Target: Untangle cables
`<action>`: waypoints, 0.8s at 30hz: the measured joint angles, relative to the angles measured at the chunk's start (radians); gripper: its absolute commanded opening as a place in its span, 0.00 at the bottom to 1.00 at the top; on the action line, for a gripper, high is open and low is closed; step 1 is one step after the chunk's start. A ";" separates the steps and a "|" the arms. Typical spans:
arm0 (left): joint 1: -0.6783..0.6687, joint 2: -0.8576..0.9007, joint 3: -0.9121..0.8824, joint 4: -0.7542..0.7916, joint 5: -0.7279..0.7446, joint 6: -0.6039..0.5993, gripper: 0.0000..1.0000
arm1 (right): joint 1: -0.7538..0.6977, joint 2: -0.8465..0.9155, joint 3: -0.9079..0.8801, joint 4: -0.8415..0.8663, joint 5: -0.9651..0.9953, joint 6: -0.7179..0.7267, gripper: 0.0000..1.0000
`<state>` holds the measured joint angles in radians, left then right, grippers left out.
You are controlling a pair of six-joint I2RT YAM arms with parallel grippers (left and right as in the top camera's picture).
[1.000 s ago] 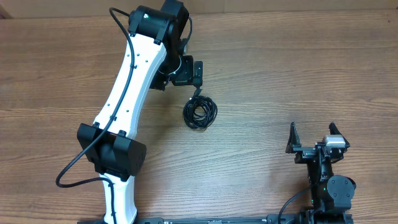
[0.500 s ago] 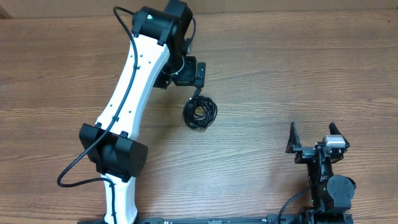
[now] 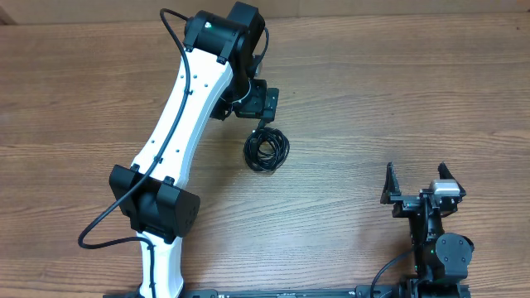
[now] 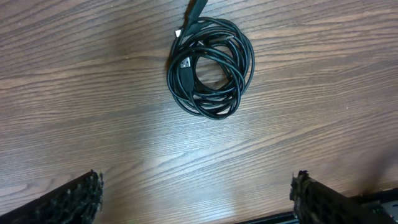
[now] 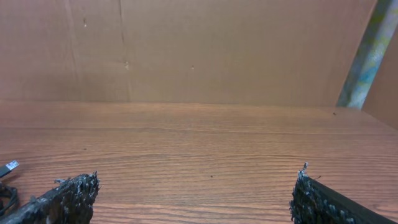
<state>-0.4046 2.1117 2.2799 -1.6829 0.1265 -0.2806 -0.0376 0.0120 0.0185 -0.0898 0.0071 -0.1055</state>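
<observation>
The cables (image 3: 266,149) lie as one small coil of thin black cord on the wooden table, just left of the middle. In the left wrist view the cables (image 4: 210,65) show a plug (image 4: 185,57) lying across the loops and a second end running off the top edge. My left gripper (image 3: 258,103) hangs just behind the coil, open, with nothing between its fingers (image 4: 78,199). My right gripper (image 3: 416,184) stands open and empty at the front right, far from the coil. A plug tip (image 5: 9,167) peeks in at the left edge of the right wrist view.
A brown cardboard wall (image 5: 186,50) stands along the table's far edge. A thick black wire (image 3: 99,223) loops out from the left arm's white link (image 3: 178,124). The right arm's base (image 3: 443,248) sits at the front right edge.
The left arm has shifted a little to the right, carrying its gripper closer over the coil. The coil and the right arm have not moved.
</observation>
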 measured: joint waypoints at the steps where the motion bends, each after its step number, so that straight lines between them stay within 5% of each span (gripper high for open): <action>1: 0.000 0.000 0.000 0.003 0.000 0.000 0.99 | 0.000 0.000 0.000 0.000 0.000 0.001 1.00; 17: 0.010 0.000 0.000 -0.004 0.004 0.057 0.92 | 0.000 0.000 0.000 0.000 0.000 0.000 1.00; 24: 0.127 0.000 0.000 -0.004 0.099 0.075 0.85 | 0.000 0.000 0.000 0.000 0.000 0.000 1.00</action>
<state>-0.2775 2.1117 2.2795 -1.6871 0.2256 -0.2054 -0.0376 0.0120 0.0185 -0.0898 0.0071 -0.1055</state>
